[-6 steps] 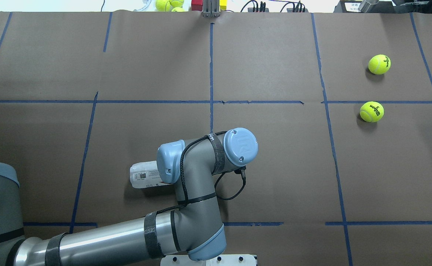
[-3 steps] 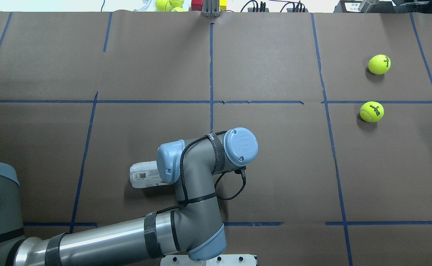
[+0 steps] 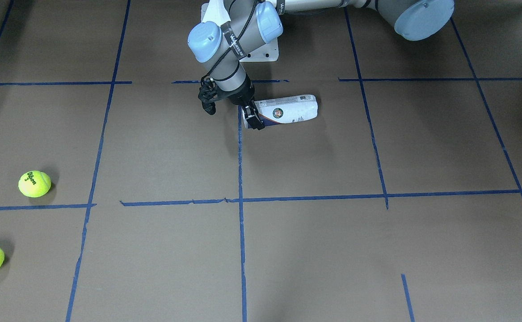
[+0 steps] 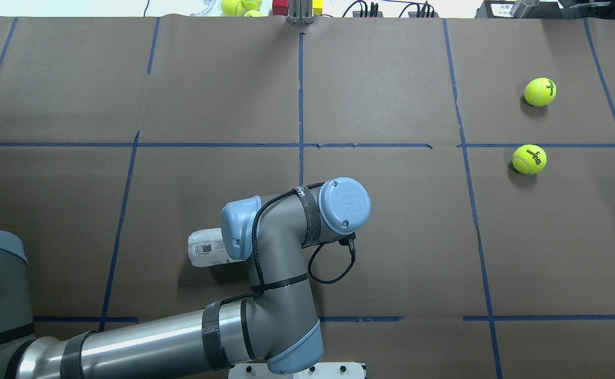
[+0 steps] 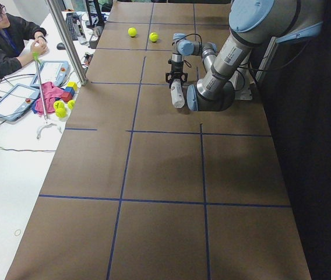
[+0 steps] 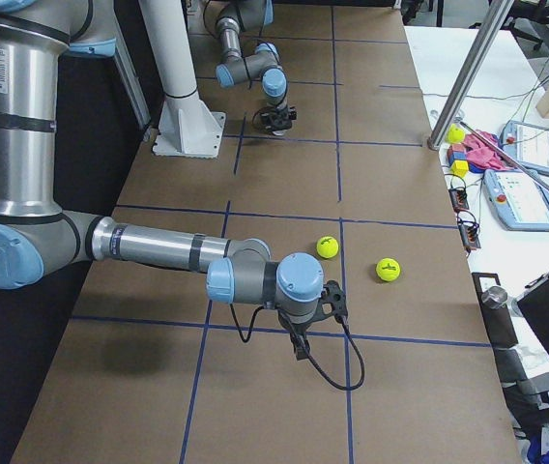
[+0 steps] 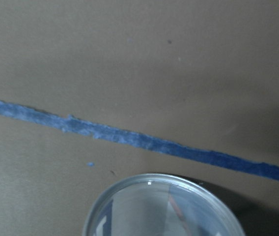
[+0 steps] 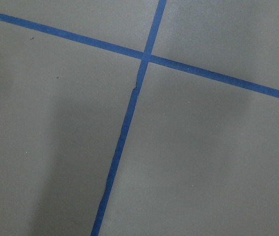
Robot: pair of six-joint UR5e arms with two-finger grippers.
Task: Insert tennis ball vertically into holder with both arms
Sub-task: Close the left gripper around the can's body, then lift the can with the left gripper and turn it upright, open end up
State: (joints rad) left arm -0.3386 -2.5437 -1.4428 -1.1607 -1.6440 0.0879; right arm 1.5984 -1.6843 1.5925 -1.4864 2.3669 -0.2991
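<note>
The holder [image 3: 290,112], a clear can with a white and navy label, lies on its side near the robot's base. It also shows in the overhead view [image 4: 205,252], half hidden under the left wrist. My left gripper [image 3: 248,112] is shut on the holder's open end, and the can's rim [image 7: 164,206] fills the bottom of the left wrist view. Two tennis balls [image 4: 539,91] [image 4: 529,159] lie on the far right of the table. My right gripper [image 6: 299,343] hangs low over the table near them; it is open.
Blue tape lines [image 4: 300,105] grid the brown table. Spare balls and blocks [image 4: 241,6] sit past the far edge. The white arm base [image 6: 187,130] stands at the robot's side. An operator [image 5: 8,35] sits at a side table with tablets, behind a metal post [image 5: 66,41].
The left wrist has shifted slightly away from the robot, and the holder's closed end has moved a little with it. The balls have not moved.
</note>
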